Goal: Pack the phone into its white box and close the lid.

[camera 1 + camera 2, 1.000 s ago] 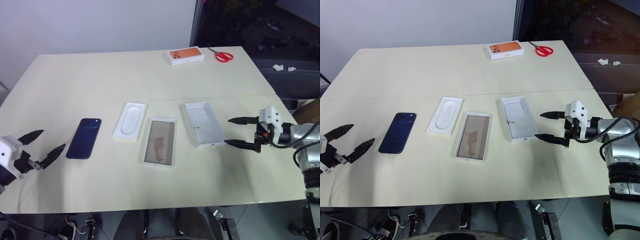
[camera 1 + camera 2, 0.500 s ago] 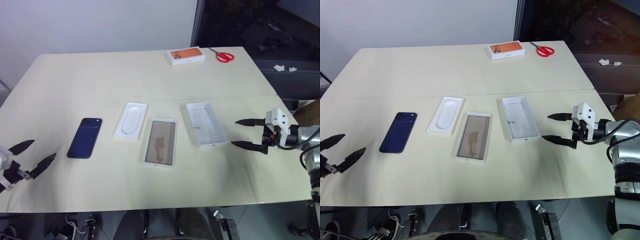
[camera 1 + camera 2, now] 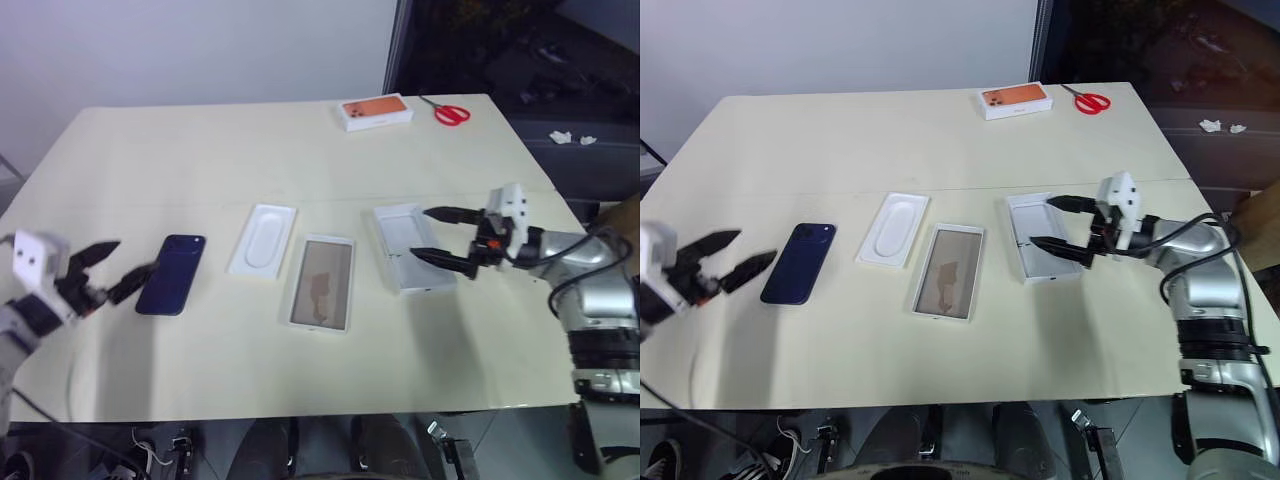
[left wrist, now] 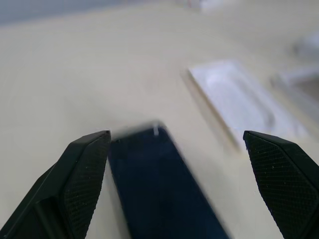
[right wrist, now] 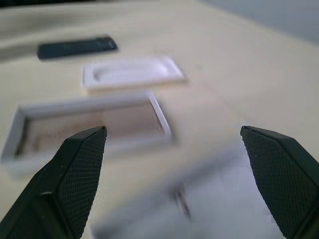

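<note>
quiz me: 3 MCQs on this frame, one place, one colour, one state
1. The insert lies between:
A. phone and box
B. box and lid
C. lid and scissors

2. The scissors' handles are:
A. blue
B. red
C. white

3. The phone is:
A. in the box
B. held in a gripper
C. flat on the table, free

Answers:
1 A: phone on its left, box on its right, the lid further right.
2 B: red, at the table's far edge.
3 C: the left gripper is open just short of it.
</note>
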You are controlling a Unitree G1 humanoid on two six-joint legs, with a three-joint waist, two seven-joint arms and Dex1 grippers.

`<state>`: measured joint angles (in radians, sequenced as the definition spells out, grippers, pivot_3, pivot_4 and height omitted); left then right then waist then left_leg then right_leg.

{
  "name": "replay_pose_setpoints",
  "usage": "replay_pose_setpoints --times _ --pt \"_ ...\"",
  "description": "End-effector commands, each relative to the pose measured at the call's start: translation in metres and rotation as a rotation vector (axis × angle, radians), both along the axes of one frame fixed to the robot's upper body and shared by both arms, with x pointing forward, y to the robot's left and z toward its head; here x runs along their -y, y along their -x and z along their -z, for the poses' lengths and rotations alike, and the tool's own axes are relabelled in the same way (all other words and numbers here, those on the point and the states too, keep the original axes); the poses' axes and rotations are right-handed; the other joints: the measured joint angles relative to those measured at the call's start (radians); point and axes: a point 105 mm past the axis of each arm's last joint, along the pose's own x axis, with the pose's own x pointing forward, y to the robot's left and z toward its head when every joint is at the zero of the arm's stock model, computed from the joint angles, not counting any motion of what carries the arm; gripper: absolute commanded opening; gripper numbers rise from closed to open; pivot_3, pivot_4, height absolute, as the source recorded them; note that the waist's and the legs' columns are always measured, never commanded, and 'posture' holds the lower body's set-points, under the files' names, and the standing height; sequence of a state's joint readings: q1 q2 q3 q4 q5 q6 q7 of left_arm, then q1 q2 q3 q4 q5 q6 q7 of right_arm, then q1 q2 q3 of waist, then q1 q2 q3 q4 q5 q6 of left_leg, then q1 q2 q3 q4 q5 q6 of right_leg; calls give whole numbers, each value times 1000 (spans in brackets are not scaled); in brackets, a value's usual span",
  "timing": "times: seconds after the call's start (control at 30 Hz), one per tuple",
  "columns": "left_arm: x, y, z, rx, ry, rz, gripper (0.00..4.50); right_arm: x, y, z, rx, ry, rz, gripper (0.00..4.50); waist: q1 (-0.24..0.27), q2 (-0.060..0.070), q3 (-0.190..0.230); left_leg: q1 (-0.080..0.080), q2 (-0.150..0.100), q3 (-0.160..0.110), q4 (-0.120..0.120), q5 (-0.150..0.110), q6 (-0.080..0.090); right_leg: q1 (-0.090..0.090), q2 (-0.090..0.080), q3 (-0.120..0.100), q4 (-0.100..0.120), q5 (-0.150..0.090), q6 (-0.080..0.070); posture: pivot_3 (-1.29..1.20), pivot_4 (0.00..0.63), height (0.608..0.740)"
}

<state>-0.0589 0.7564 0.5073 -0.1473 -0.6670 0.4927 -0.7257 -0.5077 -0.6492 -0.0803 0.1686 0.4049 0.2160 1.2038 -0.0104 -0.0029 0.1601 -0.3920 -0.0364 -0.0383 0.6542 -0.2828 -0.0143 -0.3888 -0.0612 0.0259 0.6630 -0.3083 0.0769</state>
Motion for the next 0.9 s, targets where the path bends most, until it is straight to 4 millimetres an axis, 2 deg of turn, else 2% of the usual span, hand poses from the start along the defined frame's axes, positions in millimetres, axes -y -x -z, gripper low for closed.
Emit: replay_pose_setpoints --times 0.03,0.2,0.3,0.5,0.7,0.9 --pt "17 -21 7 -47 71 -20 4471 -21 8 -13 73 26 -87 4495 0 0 0 0 0 0 0 0 0 0 0 0 0 0 0 0 150 740" --pt "35 -48 34 -152 141 -58 4471 -44 15 -2 99 72 -157 4495 -7 -3 1 0 0 0 -1 0 0 -2 1 0 0 0 0 0 150 740" --pt "56 -65 48 -193 129 -19 4471 -55 12 0 126 65 -154 4495 -5 -4 2 0 0 0 0 1 -1 -2 2 0 2 0 0 0 150 740" --pt "87 -78 49 -303 243 63 4471 -61 14 2 115 33 -142 4495 -2 -5 3 -1 0 -1 3 2 -3 -1 2 -1 4 0 1 0 150 740" --pt "99 -84 62 -412 312 99 4471 -59 14 -2 131 27 -124 4495 -5 -5 3 -1 0 -2 5 2 -3 -1 2 -1 4 0 1 0 150 740" --pt "97 -87 76 -466 385 82 4471 -53 12 -5 145 32 -104 4495 -4 -5 3 -1 0 -3 7 2 -3 0 3 -2 6 0 1 0 150 740"
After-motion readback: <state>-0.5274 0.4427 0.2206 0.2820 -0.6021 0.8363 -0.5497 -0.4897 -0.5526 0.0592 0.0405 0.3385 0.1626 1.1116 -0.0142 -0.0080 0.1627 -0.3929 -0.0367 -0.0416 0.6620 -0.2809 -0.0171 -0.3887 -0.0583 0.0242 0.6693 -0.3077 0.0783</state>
